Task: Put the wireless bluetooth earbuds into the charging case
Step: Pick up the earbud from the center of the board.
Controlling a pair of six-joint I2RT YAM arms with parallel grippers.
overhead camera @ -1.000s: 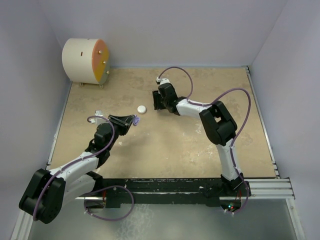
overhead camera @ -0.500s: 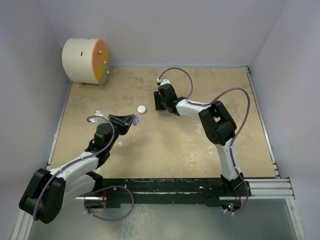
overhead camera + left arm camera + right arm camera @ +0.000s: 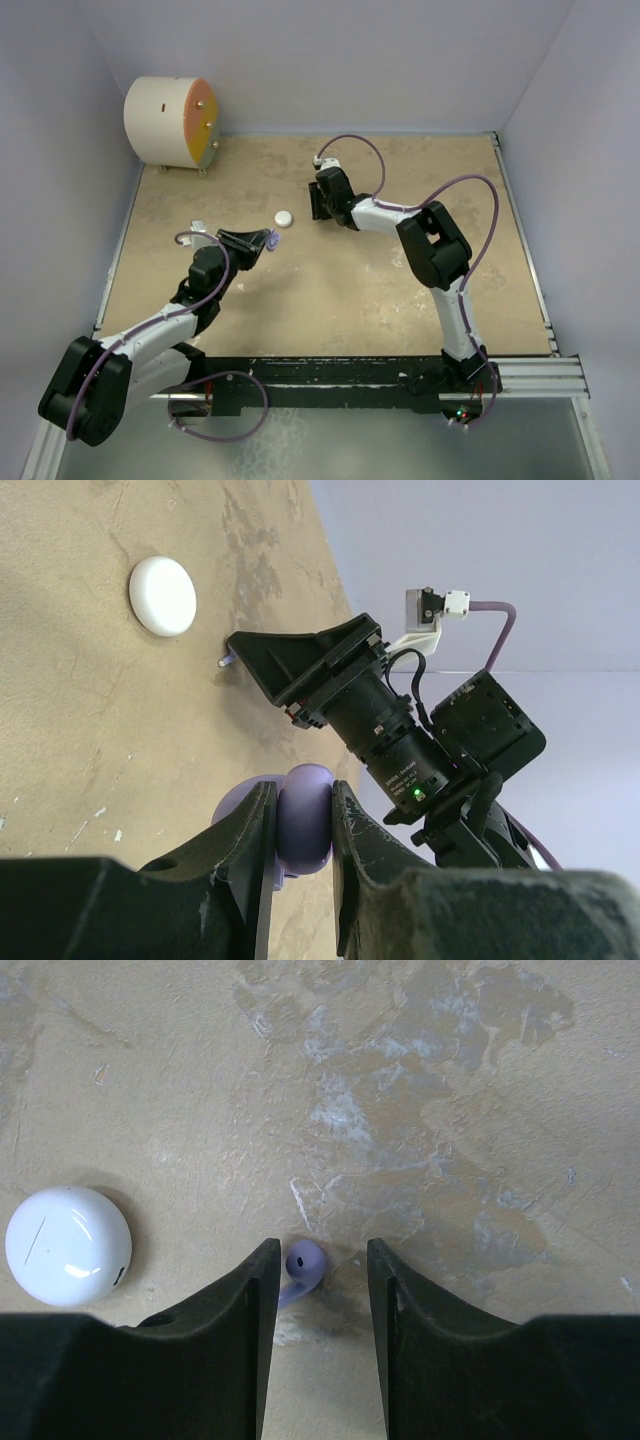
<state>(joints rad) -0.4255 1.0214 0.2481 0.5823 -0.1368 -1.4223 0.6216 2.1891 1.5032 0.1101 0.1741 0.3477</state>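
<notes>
Gripper on left (image 3: 302, 802) clamps rounded lilac case (image 3: 306, 828); right gripper (image 3: 320, 1257) apart around stemmed lilac earbud (image 3: 303, 1261).

A very slight shift is seen in the right arm (image 3: 432, 250) alone. Its elbow has been drawn a little toward the left edge of the surface (image 3: 350, 290). The right pincer (image 3: 316, 207) has been carried with it by the smallest margin, toward the near right corner.
</notes>
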